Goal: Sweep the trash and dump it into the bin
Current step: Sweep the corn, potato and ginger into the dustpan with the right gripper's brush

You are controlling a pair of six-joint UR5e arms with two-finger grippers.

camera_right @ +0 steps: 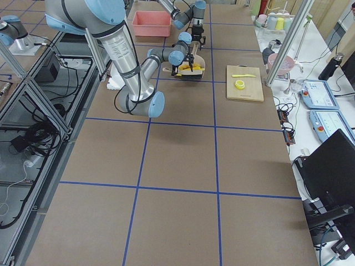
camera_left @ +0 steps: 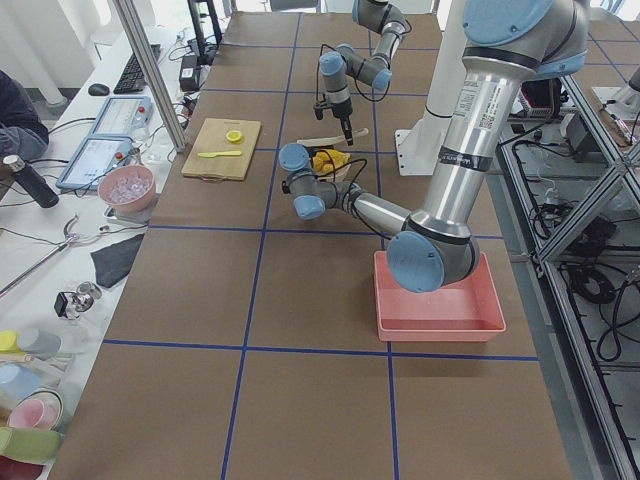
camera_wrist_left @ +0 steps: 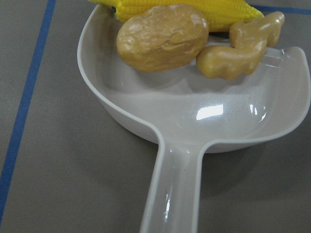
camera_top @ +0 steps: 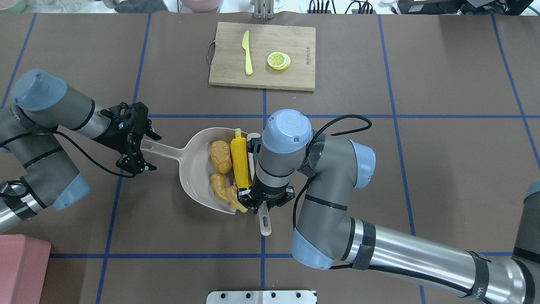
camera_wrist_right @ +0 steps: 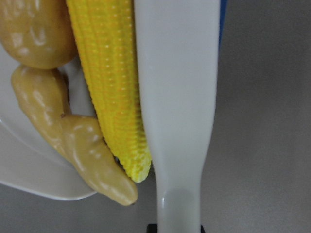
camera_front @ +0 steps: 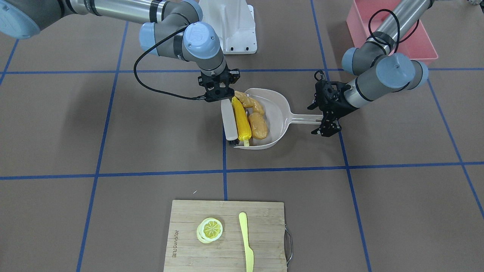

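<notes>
The surface (camera_front: 75,124) is a brown mat ruled into large squares by blue tape lines (camera_front: 151,174). In the side views a white bench (camera_left: 60,215) runs along its far edge, carrying tablets (camera_left: 98,160) and a pink bowl (camera_left: 127,188), with an aluminium frame post (camera_left: 150,70) standing between bench and mat. On the side away from the robot a bamboo cutting board (camera_top: 261,57) holds a lemon slice (camera_top: 278,60) and a yellow knife (camera_top: 247,59). Near the middle the beige dustpan (camera_top: 192,169) lies flat on the surface, its handle pointing toward the robot's left and its open mouth toward the right. The yellow corn cob (camera_top: 239,158) lies across that mouth, its long axis running from the robot's side to the far side, with the stalk end pointing toward the cutting board. It lies against the white brush (camera_front: 228,121), which is parallel to it. The brown potato (camera_top: 221,156) sits inside the pan just beside the corn, and the tan ginger root (camera_top: 223,192) lies slanted at the robot-side end, its tip at the pan's lip. The right claw (camera_top: 263,202) is clamped on the brush handle. The left claw (camera_top: 151,152) has its fingers apart, one on either side of the dustpan handle's end. The pink bin (camera_top: 23,270) stands at the robot's near left, well apart from the dustpan.
</notes>
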